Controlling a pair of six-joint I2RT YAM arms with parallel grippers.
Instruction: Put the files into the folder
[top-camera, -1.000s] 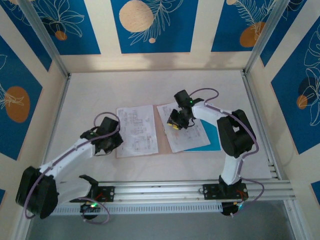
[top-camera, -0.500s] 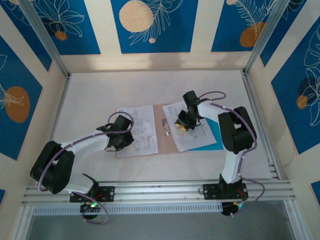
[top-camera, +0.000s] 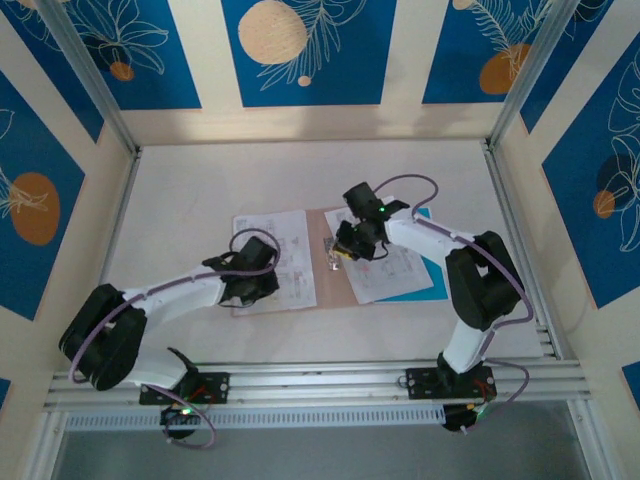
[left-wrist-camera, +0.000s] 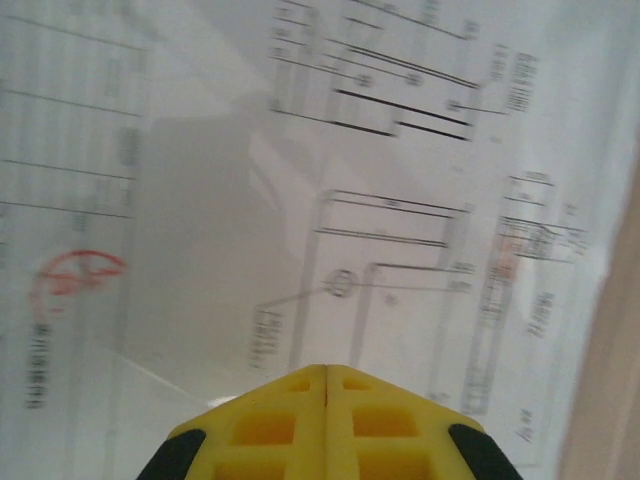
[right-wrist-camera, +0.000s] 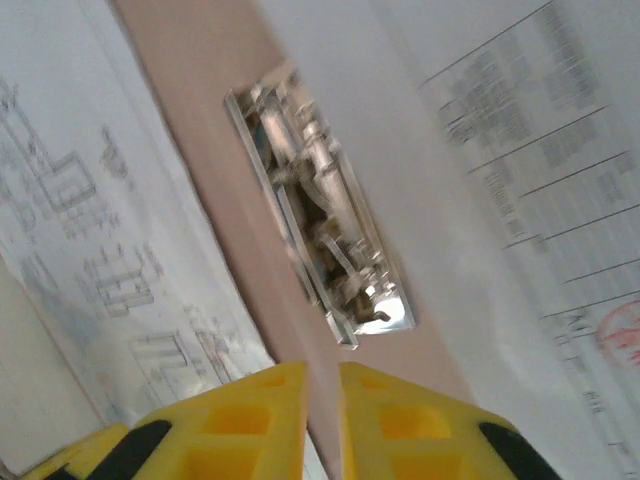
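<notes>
Your folder (top-camera: 322, 225) lay open and flat in the middle of the counter (top-camera: 200, 190), its pinkish-brown card showing as a bare strip down the spine. A small metal clip (top-camera: 331, 252) sat on that strip.

A white printed sheet, the left sheet (top-camera: 275, 255), covered the folder's left half. The right sheet (top-camera: 390, 268) lay just beside the spine on the other side. It rested on top of the blue sheet (top-camera: 425, 287), which stuck out along its lower right edge.

Your left arm (top-camera: 170, 295) reached in low from the near left. The left jaws were over the lower left part of the left sheet. From the left wrist, the yellow pads (left-wrist-camera: 270, 425) met in one thin seam, fully closed, with nothing seen between them. The left sheet (left-wrist-camera: 300, 200) lay close beneath them, line drawings and a red mark on it, and the folder (left-wrist-camera: 622, 380) edged in at the right.

Your right arm (top-camera: 430, 235) bent in from the right. The right jaws hung over the spine, near the clip. From the right wrist, the pads (right-wrist-camera: 410, 420) stood a narrow crack apart and held nothing. Past them ran the folder (right-wrist-camera: 205, 170) strip with the metal clip (right-wrist-camera: 315, 200) on it. It lay between the left sheet (right-wrist-camera: 90, 230) and the right sheet (right-wrist-camera: 500, 150), which bore text and a red stamp.
</notes>
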